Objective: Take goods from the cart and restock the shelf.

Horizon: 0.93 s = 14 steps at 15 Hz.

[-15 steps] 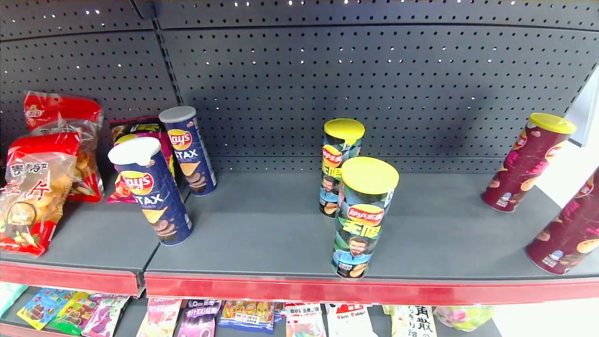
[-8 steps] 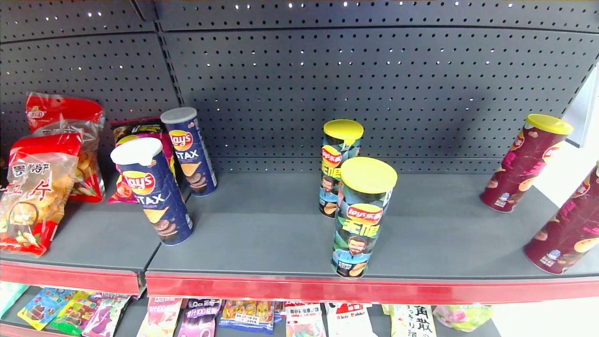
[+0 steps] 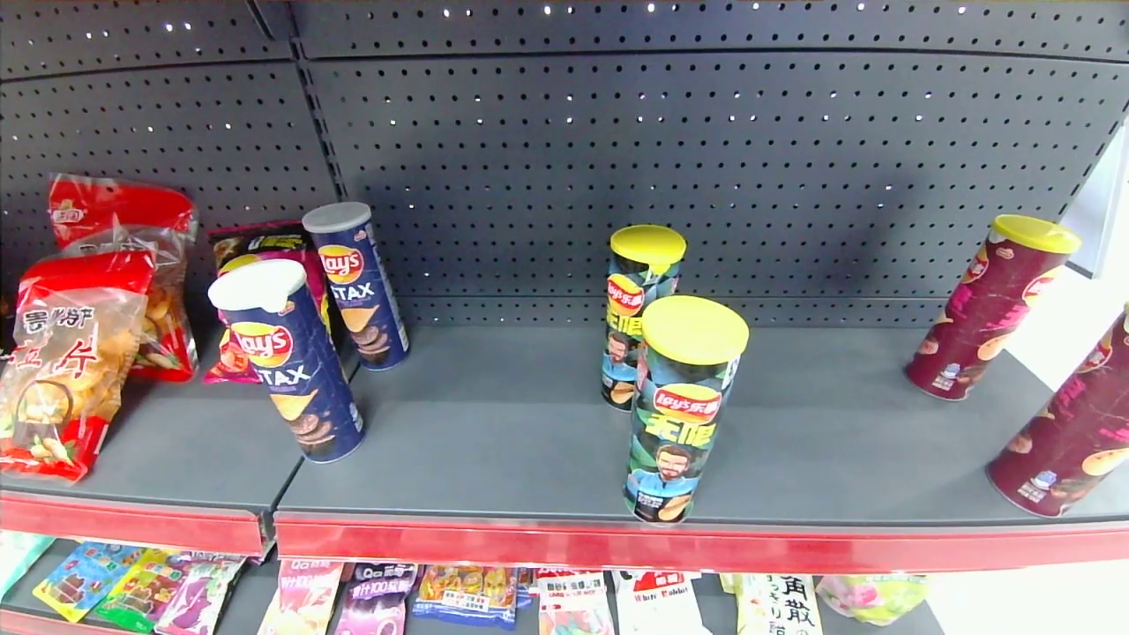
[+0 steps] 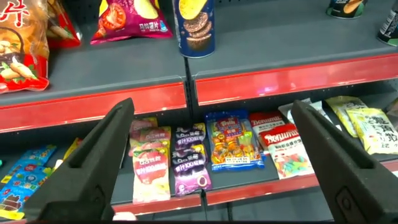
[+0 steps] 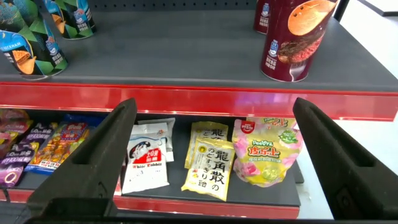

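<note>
Left wrist view: the left tool is spread wide and empty, its two dark fingers rising from the lower edge of the picture, where their bases are cut off. It hangs in front of the shelf, level with the red front lip. Between the fingers lie the snack packets of the tier below, partly covered by the fingers. Above the lip, near the shelf's front edge, stands a blue can, its top cut off, well apart from the tool.

Right wrist view: the right tool is likewise released and holds nothing, and it also sits before the red lip. A yellow packet and a green pouch lie on the lower tier between its fingers. A maroon can stands at the front edge above, its upper part out of frame. A green-patterned can stands off to one side, also cut off.

Head view: two blue cans, two yellow-lidded patterned cans and two maroon cans stand apart on the grey shelf. The front maroon can is clipped by the picture's right edge. Red snack bags lean at the shelf's left end.
</note>
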### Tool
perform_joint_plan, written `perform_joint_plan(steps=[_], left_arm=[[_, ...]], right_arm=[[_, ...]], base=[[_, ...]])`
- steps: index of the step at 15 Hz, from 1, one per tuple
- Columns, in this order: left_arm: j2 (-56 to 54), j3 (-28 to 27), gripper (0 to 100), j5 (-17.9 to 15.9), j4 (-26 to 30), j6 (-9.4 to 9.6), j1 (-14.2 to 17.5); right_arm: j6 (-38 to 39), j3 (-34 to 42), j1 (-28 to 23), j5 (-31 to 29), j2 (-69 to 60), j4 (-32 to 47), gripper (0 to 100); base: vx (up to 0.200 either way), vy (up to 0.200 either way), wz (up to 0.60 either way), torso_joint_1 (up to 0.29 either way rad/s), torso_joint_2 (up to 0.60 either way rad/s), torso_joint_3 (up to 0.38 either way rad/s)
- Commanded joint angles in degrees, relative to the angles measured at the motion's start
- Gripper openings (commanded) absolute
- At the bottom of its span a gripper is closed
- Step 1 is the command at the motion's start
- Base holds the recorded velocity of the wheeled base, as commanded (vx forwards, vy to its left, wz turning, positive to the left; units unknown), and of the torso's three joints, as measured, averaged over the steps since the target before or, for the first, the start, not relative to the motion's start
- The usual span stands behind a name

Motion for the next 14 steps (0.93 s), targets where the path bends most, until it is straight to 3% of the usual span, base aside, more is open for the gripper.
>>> perform_joint_plan(steps=[1,3,11,14], left_arm=[[0.1,0.1,100,-0.1,0.0,0.01,0.0],[0.1,0.1,100,-0.1,0.0,-0.25,0.0],[0.1,0.1,100,-0.4,0.0,-0.43,0.0],[0.1,0.1,100,0.0,0.0,-1.22,-0.1]], right_arm=[[0.0,0.0,0.0,0.0,0.0,0.0,100],[0.0,0.0,0.0,0.0,0.0,0.0,100],[-0.5,0.0,0.0,0.3,0.0,0.0,100],[-2.4,0.0,0.0,3.2,0.0,-0.5,100]], base=[[-0.2,0.0,0.0,-0.007,0.0,-0.002],[-0.2,0.0,0.0,0.007,0.0,0.007],[0.0,0.0,0.0,0.0,0.0,0.0],[0.0,0.0,0.0,0.0,0.0,0.0]])
